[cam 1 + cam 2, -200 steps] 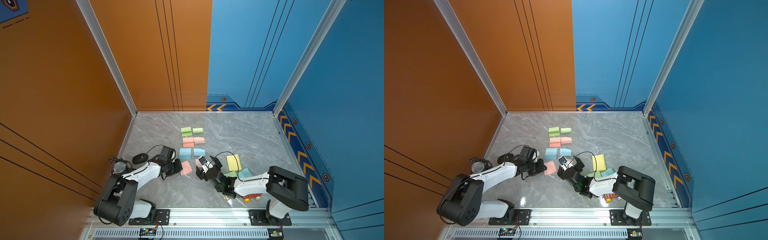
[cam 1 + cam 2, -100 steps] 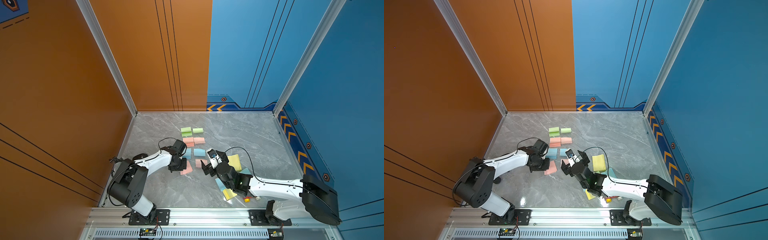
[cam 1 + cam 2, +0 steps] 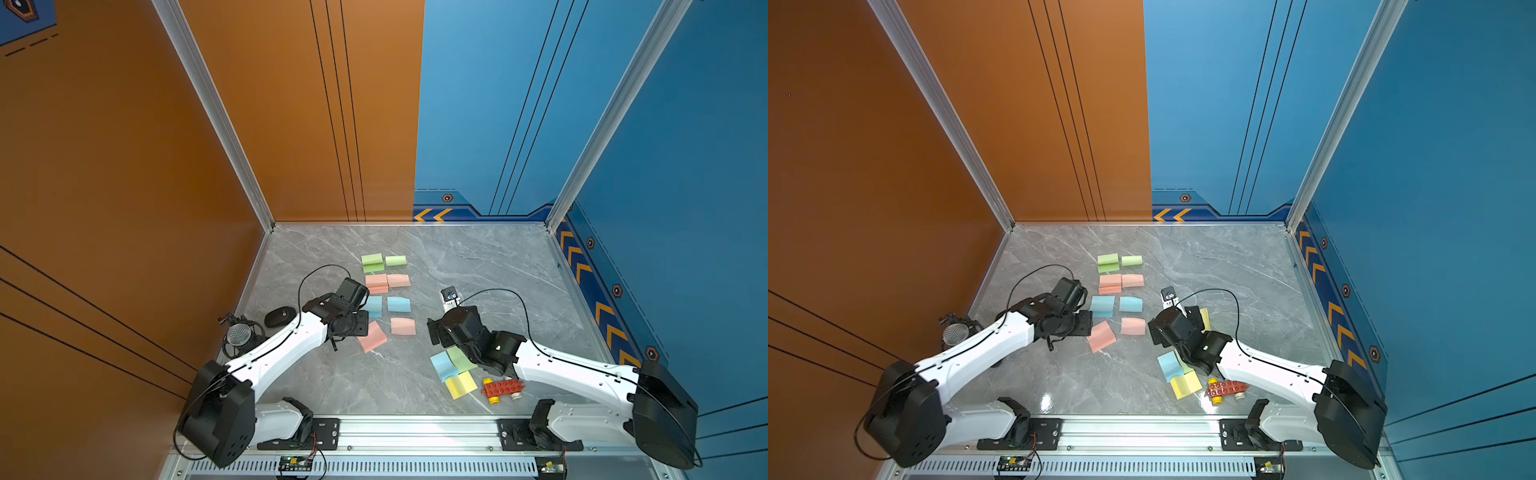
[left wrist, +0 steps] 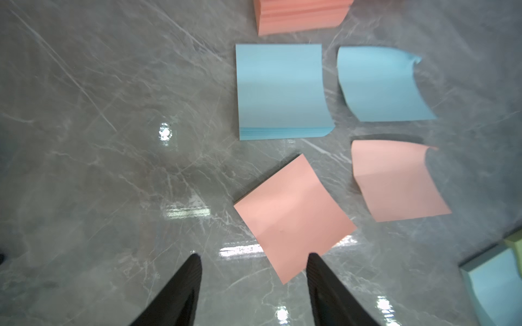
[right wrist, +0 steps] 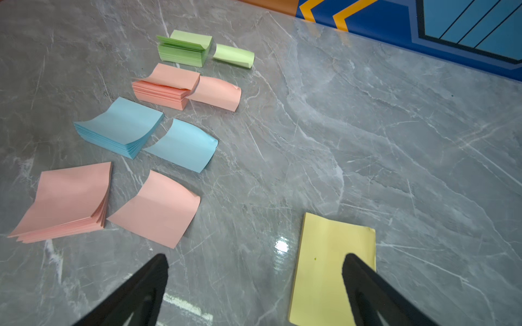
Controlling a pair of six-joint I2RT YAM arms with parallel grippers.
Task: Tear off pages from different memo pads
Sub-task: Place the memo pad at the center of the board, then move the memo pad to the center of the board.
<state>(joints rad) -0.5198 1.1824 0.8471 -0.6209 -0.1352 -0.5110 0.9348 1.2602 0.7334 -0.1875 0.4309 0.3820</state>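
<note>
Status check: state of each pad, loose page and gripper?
Left gripper, fingers apart, empty.
Right gripper, fingers apart, empty.
Green pad, top sheets lifted.
Green page, loose, rolled.
Far pink pad, top sheet lifted.
Far pink page, loose, curled.
Blue pad, closed, bowed.
Blue page, loose, curled.
Near pink pad, closed, skewed.
Near pink page, loose, curled.
Yellow pad, flat.

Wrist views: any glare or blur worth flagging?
Left wrist: soft overall, white glare patches on the table beside the nearest pink pad; right wrist: sharper, one bright spot on the table near the yellow paper.
</note>
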